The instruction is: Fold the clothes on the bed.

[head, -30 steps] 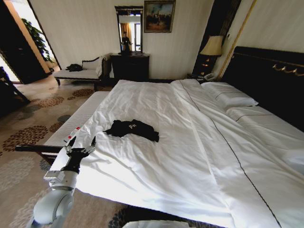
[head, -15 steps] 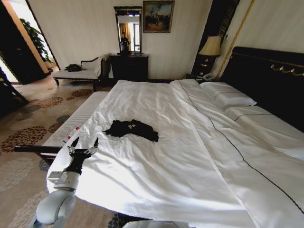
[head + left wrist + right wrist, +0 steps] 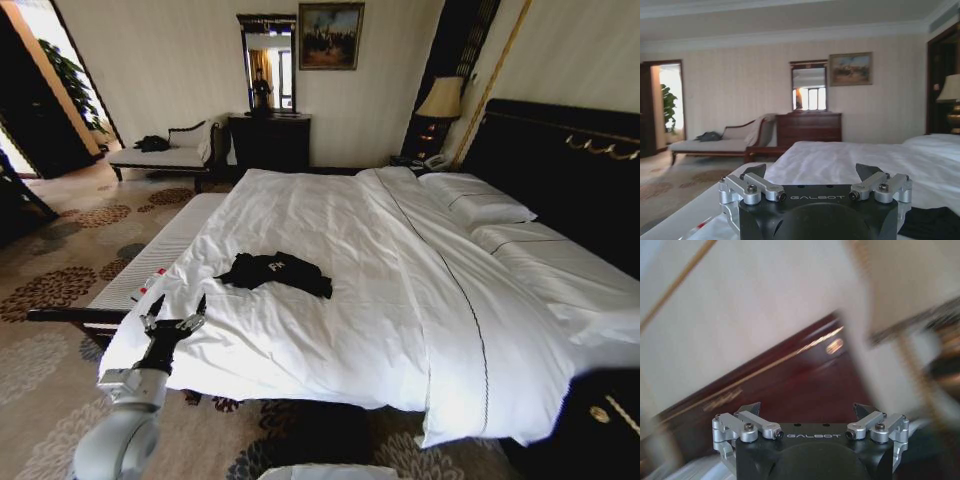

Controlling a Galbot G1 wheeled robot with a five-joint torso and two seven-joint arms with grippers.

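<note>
View has barely shifted since a second ago, but the near right part of the duvet has dropped back: more of the near edge of the bed is showing now, with carpet and the draped duvet corner at the lower right of the frame. T-shirt is sitting in the same crumpled heap on the white duvet, left of centre in the frame, white lettering facing up. Left gripper is hovering at the lower left, just over the bed's near left corner, fingers spread wide open and holding nothing, well short of the shirt. From the left wrist view that gripper is looking down the bed with a bit of the black shirt at the lower right. Right gripper is also gaping open and empty, pointing at a blurry dark wooden panel.
</note>
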